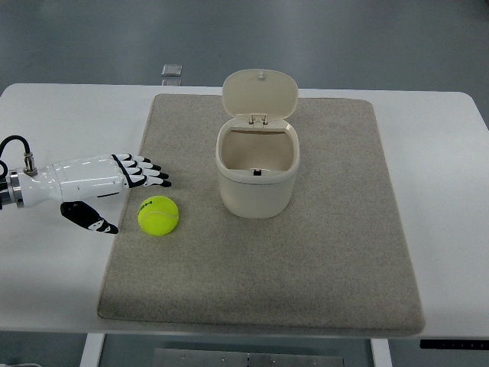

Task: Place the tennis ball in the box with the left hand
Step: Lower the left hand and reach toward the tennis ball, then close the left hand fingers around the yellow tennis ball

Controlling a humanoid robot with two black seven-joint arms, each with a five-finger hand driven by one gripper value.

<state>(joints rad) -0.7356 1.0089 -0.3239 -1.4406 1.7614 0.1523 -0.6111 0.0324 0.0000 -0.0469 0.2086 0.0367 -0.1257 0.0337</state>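
Note:
A yellow-green tennis ball [158, 215] lies on the grey mat [328, 252], left of centre. The box [256, 176] is a cream bin with its hinged lid [260, 93] flipped up at the back; its inside looks empty. My left hand [126, 191] comes in from the left edge, white with black fingertips. Its fingers [149, 172] stretch out flat above and left of the ball, and its thumb [92, 218] points toward the ball from the left. The hand is open and holds nothing, a small gap from the ball. The right arm is out of view.
The mat lies on a white table [53, 122]. A small grey square object [173, 71] sits at the table's far edge, behind the mat. Grey floor shows beyond the table.

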